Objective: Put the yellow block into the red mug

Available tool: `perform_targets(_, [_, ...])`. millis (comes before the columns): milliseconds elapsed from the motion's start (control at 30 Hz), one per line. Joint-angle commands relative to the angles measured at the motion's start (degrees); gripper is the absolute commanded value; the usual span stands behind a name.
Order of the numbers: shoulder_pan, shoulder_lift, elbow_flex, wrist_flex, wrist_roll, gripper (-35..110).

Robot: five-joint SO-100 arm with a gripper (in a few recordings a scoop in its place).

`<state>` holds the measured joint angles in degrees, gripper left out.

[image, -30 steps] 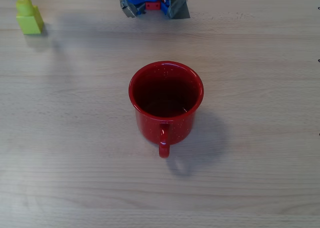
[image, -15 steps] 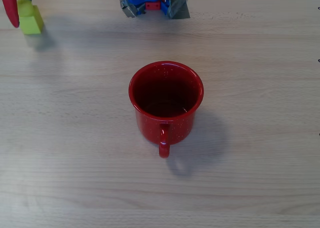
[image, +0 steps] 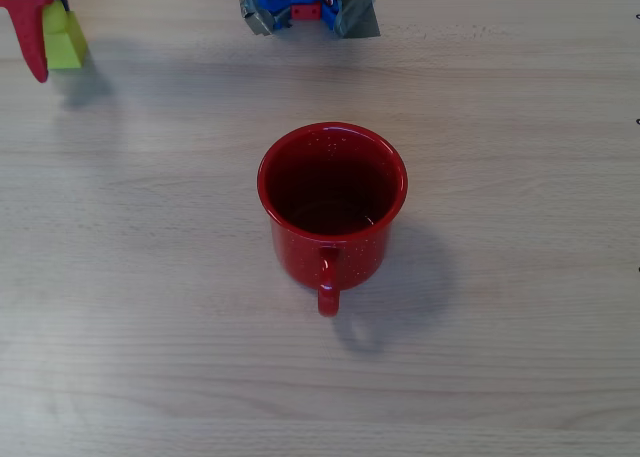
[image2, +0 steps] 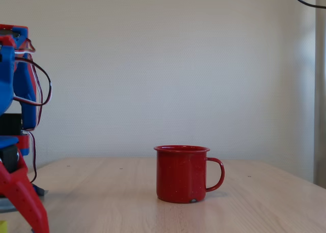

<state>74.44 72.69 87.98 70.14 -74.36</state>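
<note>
While the red mug (image: 332,199) stands apart, fingers (image: 32,37) flank the yellow block (image: 64,39).

red mug (image: 332,205) mid-table, open wood table (image: 520,277) around

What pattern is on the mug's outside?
Glossy red with fine white speckles on the mug, clearest in the overhead view near the rim and handle.

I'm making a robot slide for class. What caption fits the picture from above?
Robot tool reaches the yellow block in the table's corner, while the red mug waits in the middle.
</note>
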Motion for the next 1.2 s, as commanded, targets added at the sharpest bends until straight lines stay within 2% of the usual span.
perform_targets(0, [-0.2, 2.3, -0.1, 0.1, 0.2, 37])
perform_targets(33, [-0.3, 2.3, 0.3, -0.5, 0.1, 33])
perform_targets(167, [-0.3, 2.2, 1.1, -3.2, -0.4, 4])
perform_targets(200, [-0.3, 2.2, 1.2, -3.7, -0.2, 2])
perform_targets(500, [-0.3, 1.4, 0.6, -3.8, 1.2, 0])
perform_targets(700, [-1.3, 2.9, -2.1, 1.8, 4.8, 0])
perform_targets(1167, [-13.3, 9.9, -5.7, 10.5, 23.1, 0])
